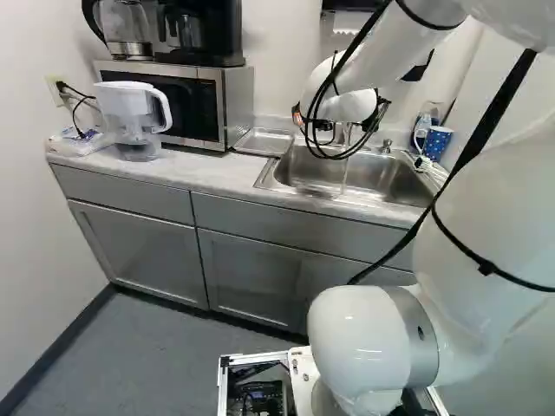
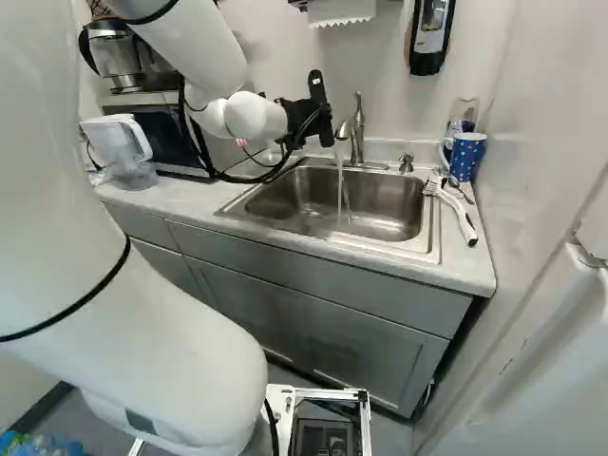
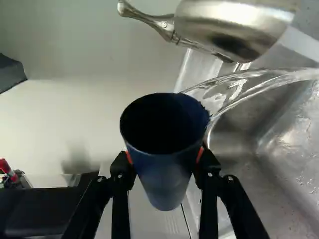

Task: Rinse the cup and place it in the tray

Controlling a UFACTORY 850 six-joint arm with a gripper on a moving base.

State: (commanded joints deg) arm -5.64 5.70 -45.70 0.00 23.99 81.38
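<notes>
Over the sink's left part in the right base view is my black gripper (image 2: 318,112), close beside the faucet (image 2: 356,133). In the wrist view my gripper (image 3: 164,158) is shut on a dark blue cup (image 3: 167,181), orange pads on both sides. The cup's dark mouth faces the camera. Running water (image 3: 239,89) meets or passes the cup's rim; whether any enters is unclear. I cannot make out the held cup in the base views. A metal tray (image 1: 264,142) lies on the counter left of the sink (image 1: 386,178).
A second blue cup with light spots (image 2: 465,155) stands on the counter right of the sink, near a white-handled brush (image 2: 456,209). Left of the tray are a microwave (image 1: 221,108) and a water pitcher (image 1: 134,121). A soap dispenser (image 2: 429,38) hangs on the wall.
</notes>
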